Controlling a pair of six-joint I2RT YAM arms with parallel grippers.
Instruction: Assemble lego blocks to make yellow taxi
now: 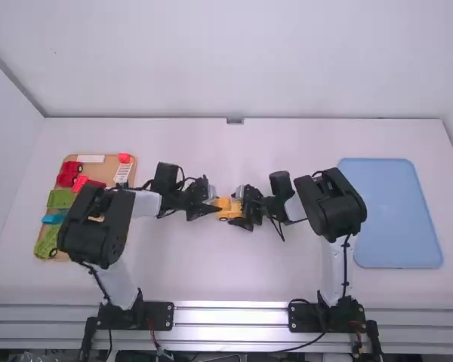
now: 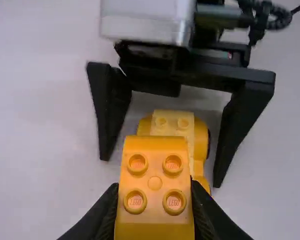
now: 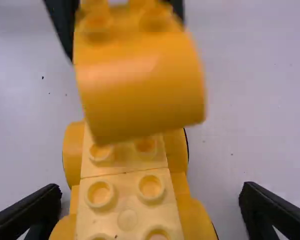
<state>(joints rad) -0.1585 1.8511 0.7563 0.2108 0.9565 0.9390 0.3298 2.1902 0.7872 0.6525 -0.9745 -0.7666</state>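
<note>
In the high view, my left gripper [image 1: 213, 204] and my right gripper [image 1: 245, 210] face each other at the table's middle, with a yellow wheeled base [image 1: 226, 215] between them. From the left wrist, my left gripper [image 2: 155, 196] is shut on a rounded yellow block [image 2: 155, 172] with studs, held over the base [image 2: 174, 129]. The right wrist view has the same block [image 3: 142, 85] tilted above the studded base [image 3: 125, 200]. There my right gripper [image 3: 151, 196] stands open, one finger on each side of the base, apart from it.
A wooden tray [image 1: 128, 181] at the left holds several red, green, blue and white pieces, partly behind the left arm. An empty blue tray [image 1: 392, 215] lies at the right, beside the right arm.
</note>
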